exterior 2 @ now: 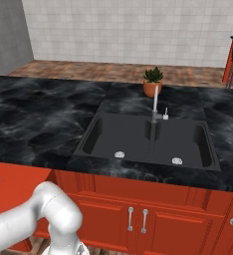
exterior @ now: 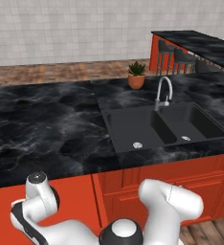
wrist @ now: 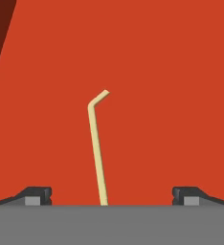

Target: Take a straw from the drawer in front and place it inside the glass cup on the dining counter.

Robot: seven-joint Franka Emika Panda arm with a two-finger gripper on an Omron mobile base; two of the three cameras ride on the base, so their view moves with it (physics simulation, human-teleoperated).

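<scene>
The hand view looks straight down onto the flat red floor of the drawer [wrist: 171, 72], and there lies the straw [wrist: 97, 148], pale against the red. The pincer [wrist: 112, 195] hangs over it with its two dark tips spread wide apart, nothing between them but the straw's lower stretch. Neither tip touches it. The straw sits a touch nearer the left-hand tip in this view, not dead centre between the two.

Here is what matters: the straw's long axis runs away from the pincer, up the picture, nearly square to the line joining the two tips. Its straight shaft begins between the tips and climbs with a slight lean, then kinks at the short bent tip, which points off to the upper right, well clear of the tips. So the tips straddle the shaft crosswise, which looks like the right way round for a pinch on so thin a thing.

How high the pincer hangs above the drawer floor cannot be told from this view. By the look of it, the step in hand is the descent onto the shaft, with a small sideways nudge perhaps needed to centre it.

From the left base view, the dining counter [exterior: 205, 45] waits far off at the upper right, beyond the sink [exterior: 164, 125] and the potted plant [exterior: 136, 75] on the black table [exterior: 47, 124].
</scene>
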